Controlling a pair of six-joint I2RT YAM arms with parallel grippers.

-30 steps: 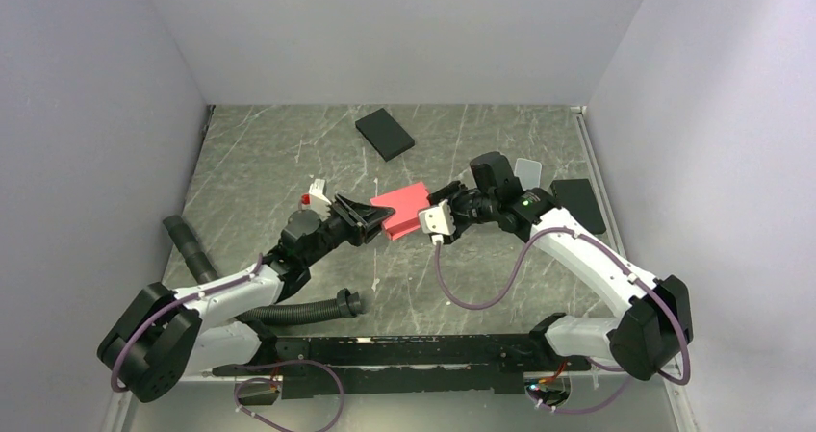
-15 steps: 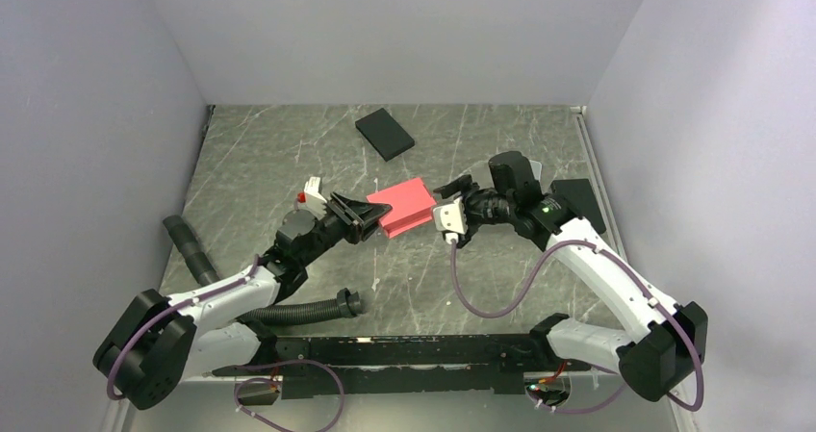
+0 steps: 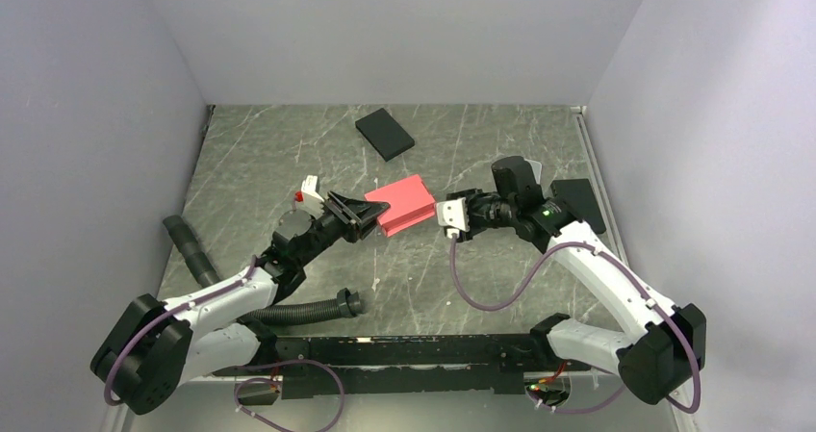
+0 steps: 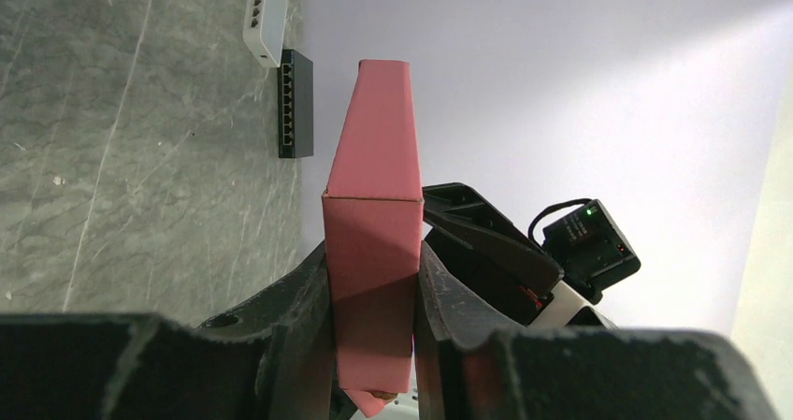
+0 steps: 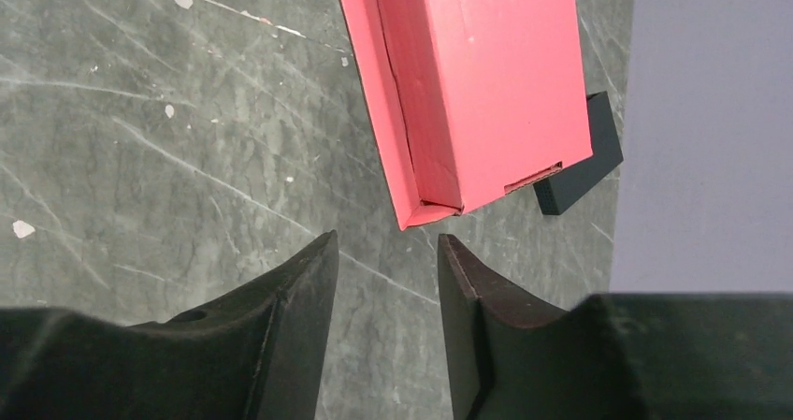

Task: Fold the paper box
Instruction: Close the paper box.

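The paper box [image 3: 404, 204] is a pinkish-red flat rectangular box, held above the table near the middle. My left gripper [image 3: 370, 218] is shut on its left end. In the left wrist view the box [image 4: 372, 205] stands edge-on between the two fingers of that gripper [image 4: 372, 280]. My right gripper [image 3: 445, 204] is open and empty, just off the box's right end and not touching it. In the right wrist view the box [image 5: 477, 83] shows one long side seam gaping open, a short way ahead of the open gripper [image 5: 385, 252].
A black flat box [image 3: 385, 134] lies at the back, also seen in the right wrist view [image 5: 580, 167]. A tiny red-and-white part of my arm sits left of the left gripper. A black device [image 3: 577, 204] and a white one [image 3: 527, 172] lie by the right wall. A black hose [image 3: 298, 309] lies at front left.
My right gripper has drawn back to the right, off the box's right end. The left gripper, still holding the box, has shifted it slightly up and back.
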